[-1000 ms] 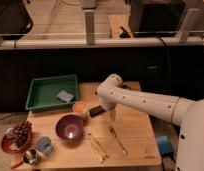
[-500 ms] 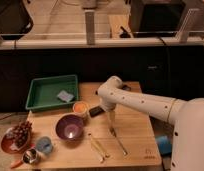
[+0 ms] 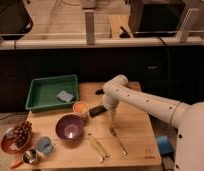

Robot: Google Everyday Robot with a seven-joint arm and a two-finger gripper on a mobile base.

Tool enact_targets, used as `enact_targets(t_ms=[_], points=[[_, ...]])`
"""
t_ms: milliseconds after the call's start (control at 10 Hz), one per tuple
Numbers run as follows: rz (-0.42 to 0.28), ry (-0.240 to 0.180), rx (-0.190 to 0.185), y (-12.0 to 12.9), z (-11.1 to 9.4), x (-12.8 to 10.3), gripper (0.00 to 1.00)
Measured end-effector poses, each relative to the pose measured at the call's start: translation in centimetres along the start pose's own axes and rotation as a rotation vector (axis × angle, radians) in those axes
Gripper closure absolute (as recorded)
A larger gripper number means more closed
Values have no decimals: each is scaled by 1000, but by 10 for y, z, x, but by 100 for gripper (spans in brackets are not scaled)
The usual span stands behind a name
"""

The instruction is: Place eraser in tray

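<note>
- Wooden table [image 3: 137, 127] is carrying everything: flat, pale, matt top.
- White robot arm [image 3: 145, 102] is reaching in from the right, with a smooth rounded shell, and is bending down at mid-table.
- Tray [image 3: 45, 94] is lying at the far left: shallow green plastic, rectangular, raised rim. A pale blue-grey pad [image 3: 66, 95] is resting in its right part.
- Purple bowl [image 3: 70, 127] is sitting on the near side, round and smooth-walled. The orange cup [image 3: 80, 107] is standing just beyond it.
- Gripper [image 3: 113, 119] is hanging low over the table, just right of the eraser. Whether the pincer is spread or pressed together, I cannot tell.
- Eraser [image 3: 96, 110] is lying flat on the table between the orange cup and the gripper, outside the tray: a small dark rectangular block.
- Handling, as a judgement: I am expecting it to be light, firm with slight give, grippy rather than slippery, and not fragile. Pinching across the short width at mid-length is looking best, since the cup is crowding its left end.
</note>
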Motion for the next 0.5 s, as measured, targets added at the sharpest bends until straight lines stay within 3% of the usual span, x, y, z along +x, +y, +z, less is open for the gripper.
enact_targets(t_ms=[300,500], points=[[-24,-86,24,-13,-17,-4,20],[-19,-146,8,-22,-11,-17,20]])
